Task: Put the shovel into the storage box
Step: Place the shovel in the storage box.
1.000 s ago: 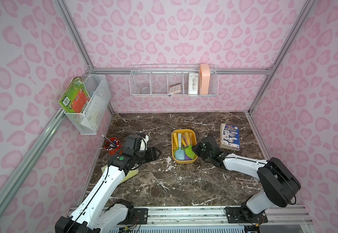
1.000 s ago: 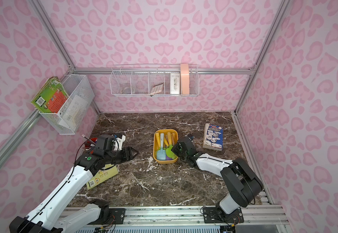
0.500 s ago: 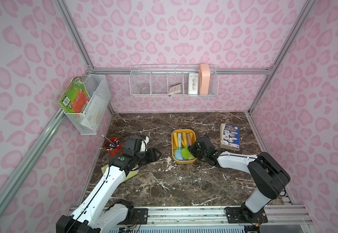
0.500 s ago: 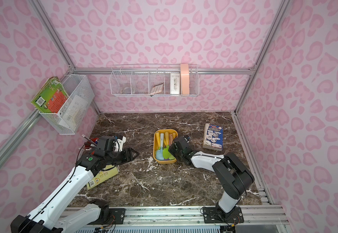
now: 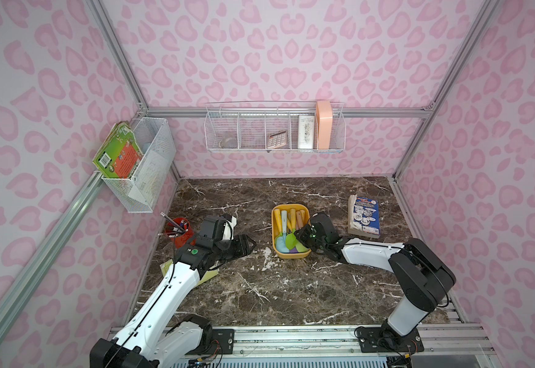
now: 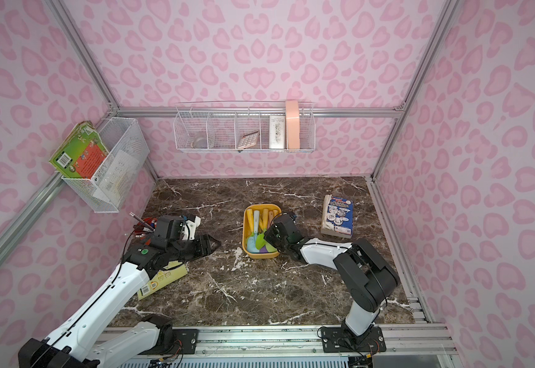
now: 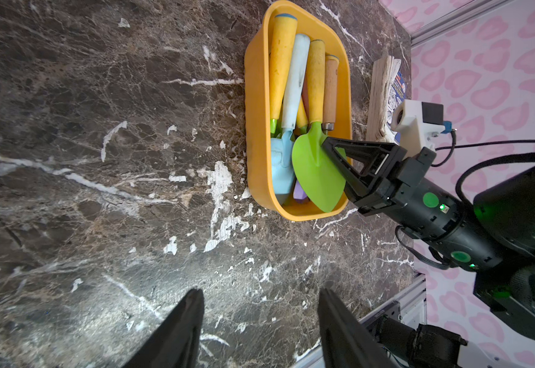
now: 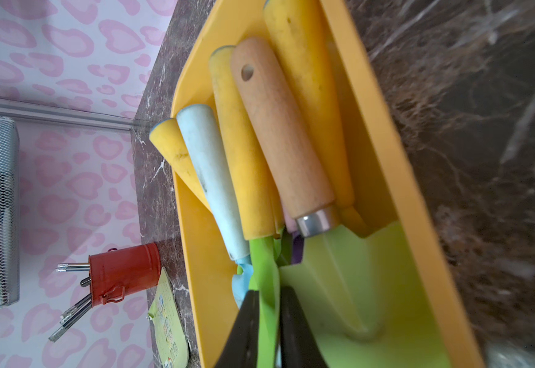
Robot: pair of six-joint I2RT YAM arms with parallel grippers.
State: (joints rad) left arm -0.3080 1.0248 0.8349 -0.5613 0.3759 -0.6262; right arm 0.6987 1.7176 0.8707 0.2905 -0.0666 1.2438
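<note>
The shovel (image 7: 310, 172) (green blade, yellow handle) is already inside the storage box (image 7: 249, 127). It lies on top of the pile w/ its handle among the other handles and its blade toward the box's near end. My right hand (image 8: 269, 291) is down in the box, pressed together on the blade's thin edge. The wrist view shows green filling the gap btwn the two fingers (image 8: 242, 328). My left hand (image 7: 259, 291) hangs spread and empty over bare tabletop (image 7: 100, 191), well apart from the box.

Handling, imo: light and stiff, so no sag. But the blade looks smooth and thin, prob slippery in a pinch, and it'd pivot if lifted by that end. The yellow handle is thicker and matte, so that's the better place to take hold if it needs re-seating.

Clutter: the box is crowded. A pale blue shovel (image 7: 282, 172) sits just beside the green one, a wood-handled trowel (image 7: 330, 92) is on its other side, and a purple piece (image 7: 301, 195) lies underneath. I can't tell from these views whether the green blade rests on the box floor or only on the tools below. The box wall is close to the right hand, so backing out could drag the box.

The book (image 5: 364, 216) lies near, beyond the right arm. The red pen cup (image 5: 178, 231) and a yellow-green booklet (image 6: 164, 280) are by the left arm, out of the way.
</note>
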